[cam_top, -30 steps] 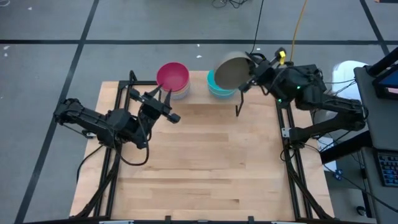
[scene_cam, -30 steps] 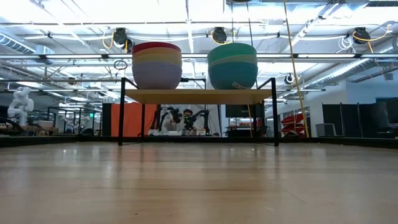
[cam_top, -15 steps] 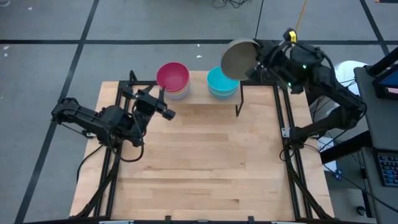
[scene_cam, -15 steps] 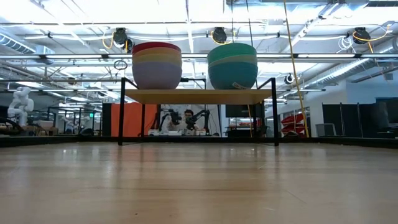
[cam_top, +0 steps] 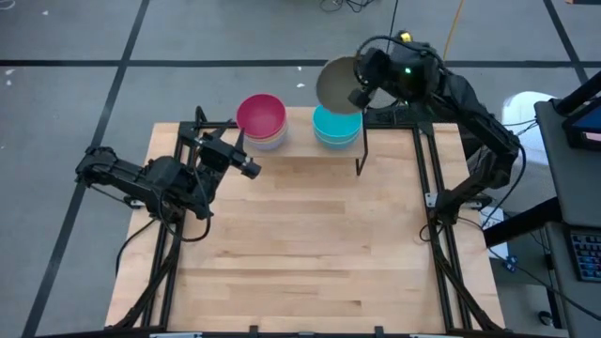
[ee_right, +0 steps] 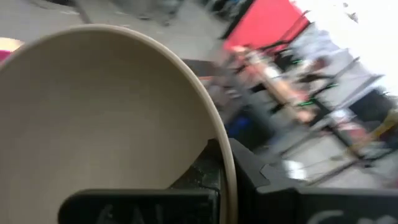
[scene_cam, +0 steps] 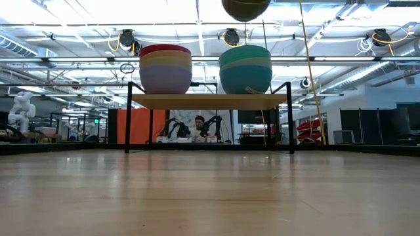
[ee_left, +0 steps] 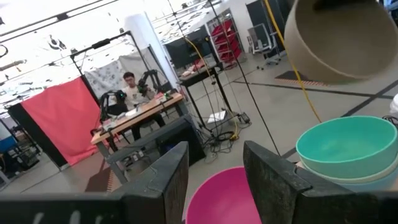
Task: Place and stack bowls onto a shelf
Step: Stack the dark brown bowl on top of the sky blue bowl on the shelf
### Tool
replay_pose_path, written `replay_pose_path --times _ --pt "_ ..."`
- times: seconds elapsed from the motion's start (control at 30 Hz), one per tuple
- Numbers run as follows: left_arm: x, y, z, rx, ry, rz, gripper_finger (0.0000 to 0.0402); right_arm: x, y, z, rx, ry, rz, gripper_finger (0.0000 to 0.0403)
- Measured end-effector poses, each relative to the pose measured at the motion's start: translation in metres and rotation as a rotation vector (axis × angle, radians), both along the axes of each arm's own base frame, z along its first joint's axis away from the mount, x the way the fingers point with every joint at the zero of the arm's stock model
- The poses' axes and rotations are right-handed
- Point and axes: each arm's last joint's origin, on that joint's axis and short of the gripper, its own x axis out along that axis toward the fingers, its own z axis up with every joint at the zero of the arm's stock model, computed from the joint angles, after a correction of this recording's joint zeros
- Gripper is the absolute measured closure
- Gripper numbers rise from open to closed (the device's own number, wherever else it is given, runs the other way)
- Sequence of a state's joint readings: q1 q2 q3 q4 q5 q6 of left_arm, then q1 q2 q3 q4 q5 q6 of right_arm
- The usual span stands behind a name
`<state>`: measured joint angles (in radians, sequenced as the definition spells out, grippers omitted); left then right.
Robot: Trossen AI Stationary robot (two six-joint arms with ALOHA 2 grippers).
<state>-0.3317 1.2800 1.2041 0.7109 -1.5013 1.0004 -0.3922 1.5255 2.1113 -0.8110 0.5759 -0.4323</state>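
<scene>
Left pincer spread, idle beside the pink-topped stack on the shelf. Right pincer pinches the olive-grey bowl by its rim, tilted above the cyan stack, probably to nest there.

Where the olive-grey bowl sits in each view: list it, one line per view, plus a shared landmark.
High view: olive-grey bowl, top centre, in the right end effector, behind the cyan stack.
Low view: top edge, above the cyan stack.
Left wrist view: top right corner.
Right wrist view: fills the left.
Shared landmark: cyan stack; not in the right wrist view.
</scene>
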Motion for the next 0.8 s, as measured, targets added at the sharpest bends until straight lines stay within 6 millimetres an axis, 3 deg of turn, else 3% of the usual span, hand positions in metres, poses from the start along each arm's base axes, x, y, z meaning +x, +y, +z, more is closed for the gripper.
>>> replay_pose_path --times 0.17,0.33,0.47,0.8 --pt "-0.002 0.001 0.001 -0.002 -0.004 0.001 0.0243 -0.002 -0.015 -0.013 0.192 -0.025 0.133 0.0403" --pt "-0.002 0.001 0.001 -0.002 -0.003 0.001 0.0243 -0.012 -0.03 -0.019 0.274 -0.041 0.083 0.0403" --pt "-0.002 0.001 0.001 -0.002 -0.003 0.001 0.0243 -0.021 -0.044 -0.025 0.378 -0.037 0.144 0.0403" --pt "-0.002 0.001 0.001 -0.008 -0.016 0.001 0.0243 -0.016 -0.075 -0.052 0.545 0.024 0.171 0.0403"
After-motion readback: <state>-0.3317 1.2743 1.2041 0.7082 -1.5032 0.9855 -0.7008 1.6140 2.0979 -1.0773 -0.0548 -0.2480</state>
